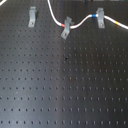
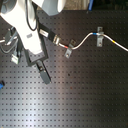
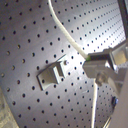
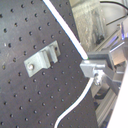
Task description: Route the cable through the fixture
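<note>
Cable: the white cable (image 1: 80,22) enters the first exterior view at the top edge. It dips to a red band and rises to the first exterior view's right, leaving past blue and yellow bands.
Fixture: the fixture (image 1: 32,16) stands upright near the top of the first exterior view's left. It is apart from the cable and nothing runs through it.
Gripper: in both wrist views the gripper (image 4: 90,68) has its fingers closed on the cable. The cord goes in on one side and comes out on the other.
Slanted clip: the slanted clip (image 1: 65,31) sits at the dip, and the cable crosses its top just past the red band.
Wide clip: the wide clip (image 1: 100,17) carries the cable across its top.
Count: three grey clips, one cable and one arm, all on the black perforated board (image 1: 65,90).
First exterior view only: it shows all three clips together but not the gripper.
Second exterior view only: the arm (image 2: 27,30) covers the second exterior view's left, and just two clips show.
Wrist views only: these show the grip itself, with a lone grey clip (image 4: 42,59) beside the cable and not touching it. I cannot tell which of the three it is.
</note>
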Tool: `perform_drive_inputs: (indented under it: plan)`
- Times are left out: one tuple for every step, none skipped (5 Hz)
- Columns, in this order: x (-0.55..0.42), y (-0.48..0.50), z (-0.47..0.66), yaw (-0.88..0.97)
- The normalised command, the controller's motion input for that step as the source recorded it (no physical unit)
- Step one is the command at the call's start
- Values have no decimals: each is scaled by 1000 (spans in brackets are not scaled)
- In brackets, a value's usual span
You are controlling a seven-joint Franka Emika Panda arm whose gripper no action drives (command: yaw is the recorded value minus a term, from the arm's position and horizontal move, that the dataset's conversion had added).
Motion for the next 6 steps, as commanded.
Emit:
perform_drive_inputs:
  plan:
    - [-551, -6, 365, 0]
    - [-381, 200, 416, -183]
    - [-334, 295, 460, -157]
    - [-214, -39, 333, -137]
    - [-251, -253, 276, -43]
    - [-292, 8, 460, 37]
